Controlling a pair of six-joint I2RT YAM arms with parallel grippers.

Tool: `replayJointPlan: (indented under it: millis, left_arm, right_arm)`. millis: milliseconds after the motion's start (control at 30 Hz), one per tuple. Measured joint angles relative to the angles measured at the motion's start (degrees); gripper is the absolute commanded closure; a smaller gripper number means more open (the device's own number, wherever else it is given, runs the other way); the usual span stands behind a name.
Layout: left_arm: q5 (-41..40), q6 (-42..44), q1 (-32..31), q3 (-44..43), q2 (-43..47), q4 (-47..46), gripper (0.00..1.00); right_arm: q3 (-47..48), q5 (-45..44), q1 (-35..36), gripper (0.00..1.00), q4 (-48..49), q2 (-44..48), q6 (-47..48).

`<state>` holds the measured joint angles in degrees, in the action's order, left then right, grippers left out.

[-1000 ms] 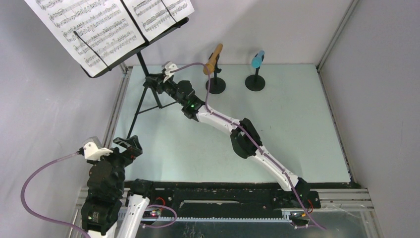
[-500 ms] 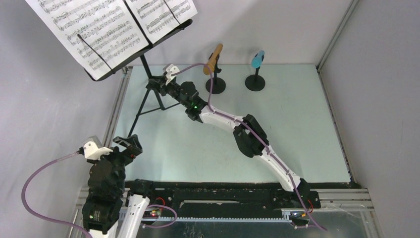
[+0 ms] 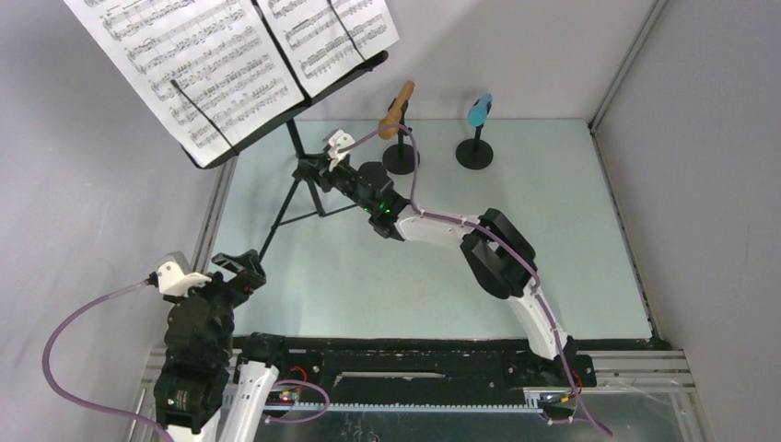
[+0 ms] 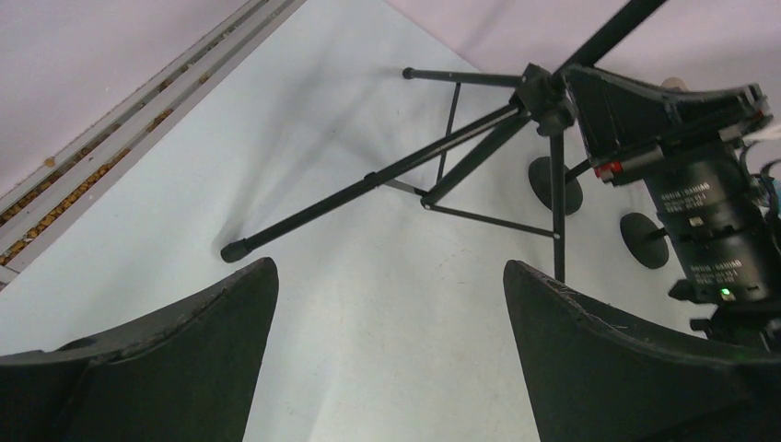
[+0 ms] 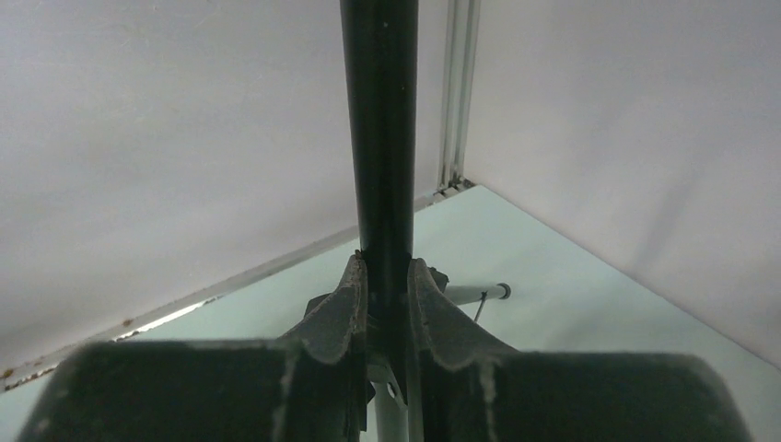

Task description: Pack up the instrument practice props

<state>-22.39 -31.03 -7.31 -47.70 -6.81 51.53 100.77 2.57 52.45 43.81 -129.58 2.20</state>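
Pale green matte worktop (image 3: 571,239), plain grey walls all round. Right gripper (image 5: 387,276) pinches the smooth black pole of the tripod music rack (image 3: 296,140), back left, with printed staves on its white sheet-music pages (image 3: 212,64). Left gripper (image 4: 387,276) hangs spread wide, near-left. Tan microphone (image 3: 398,109) and light-blue microphone (image 3: 478,110) sit in round-based holders (image 3: 475,152) at the back.

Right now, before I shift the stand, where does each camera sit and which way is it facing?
Top: fixed above and behind the arm bases, looking down on the table; both arms, the music stand and its sheet music show.
Left wrist: low at the table's left side, facing the stand's legs; the open left claw frames the bottom.
Right wrist: at the stand's pole, facing the walled corner behind; right claw shut on it.
Shared: top and left wrist both show the right arm at the stand.
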Motion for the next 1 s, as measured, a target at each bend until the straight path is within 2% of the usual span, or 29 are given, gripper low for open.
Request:
replayJointPlan:
  millis: [500, 533, 633, 700, 800, 1000]
  left_arm:
    - [0.59, 0.04, 0.59, 0.0, -0.66, -0.37, 0.0]
    - [0.59, 0.04, 0.59, 0.0, -0.66, -0.39, 0.0]
    - [0.63, 0.04, 0.63, 0.0, -0.66, -0.39, 0.0]
    - [0.66, 0.04, 0.66, 0.0, -0.66, -0.39, 0.0]
    - [0.7, 0.04, 0.68, 0.0, -0.66, -0.39, 0.0]
    - [0.72, 0.07, 0.7, 0.0, -0.66, -0.42, 0.0]
  right_arm:
    - [-33.4, -7.67, 0.98, 1.0, 4.83, 24.48, 2.05]
    - [-34.51, -7.85, 0.98, 0.97, 4.55, 25.57, 2.08]
    - [-36.28, -7.87, 0.98, 0.66, 2.58, 28.02, 2.21]
    - [-36.33, -7.48, 0.96, 0.57, 1.7, 28.52, 2.12]
    - [-36.35, -7.19, 0.85, 0.51, 0.96, 28.72, 1.77]
    - [-35.85, -5.2, -0.26, 0.51, 0.48, 28.61, 0.02]
